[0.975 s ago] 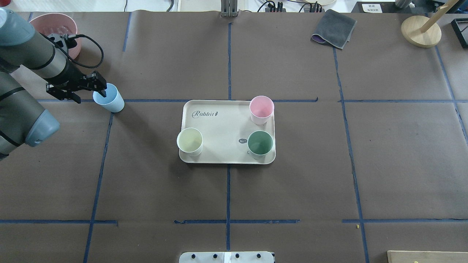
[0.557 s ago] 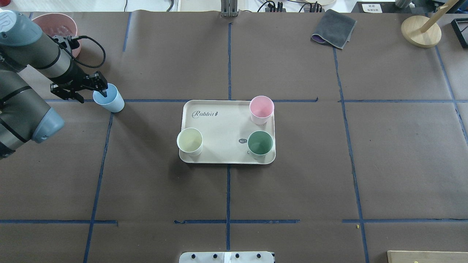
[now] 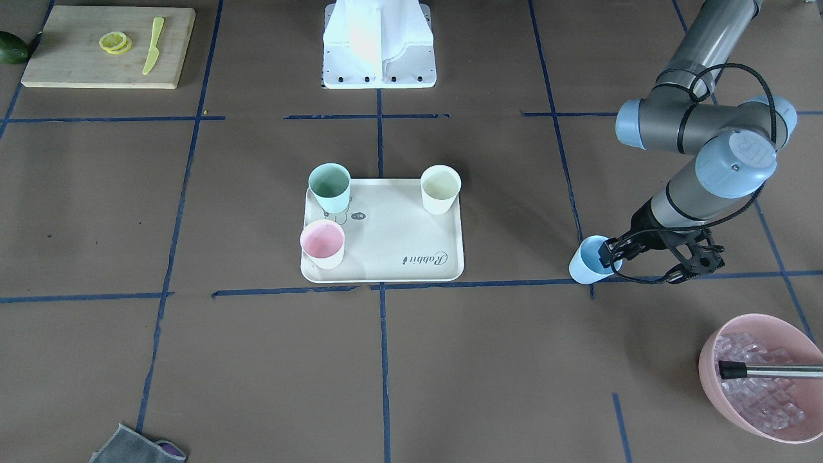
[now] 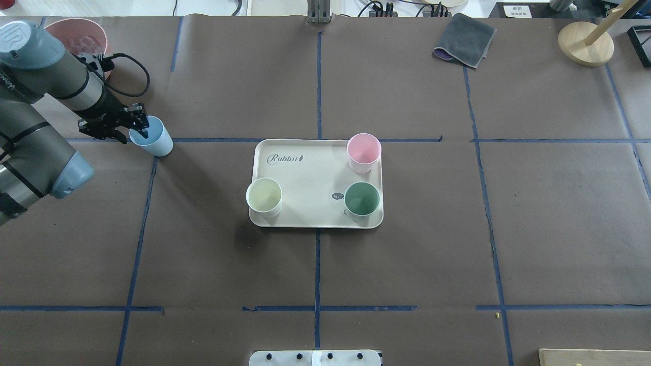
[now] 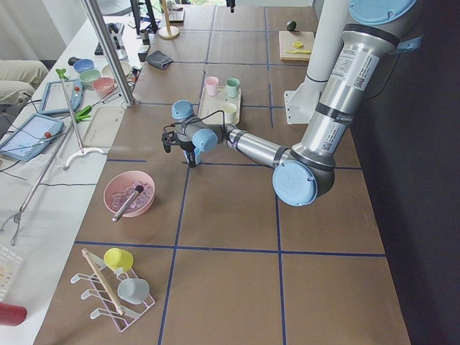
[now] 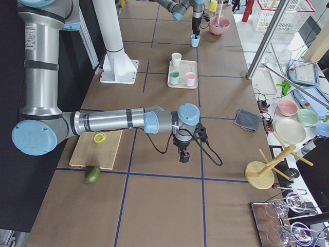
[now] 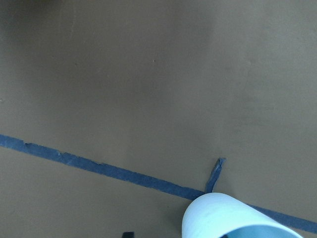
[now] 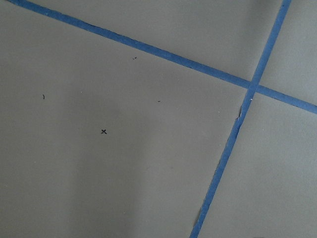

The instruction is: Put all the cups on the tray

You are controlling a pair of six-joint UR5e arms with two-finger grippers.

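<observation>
Stretching low, the left arm's end effector point(image 4: 134, 135) straddles the rim of the blue cup point(image 4: 155, 141), parted, holding nothing; the front view shows its outer fingertip point(image 7: 128, 234) clear of the wall.

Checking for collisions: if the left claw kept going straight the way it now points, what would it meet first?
The blue cup. The left claw sits right at its rim, with one fingertip seemingly inside the cup and the other outside. How deep it reaches is unclear.

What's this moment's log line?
left gripper at blue cup rim, grip unclear; pink cup, green cup, yellow cup on tray; blue cup off
</observation>
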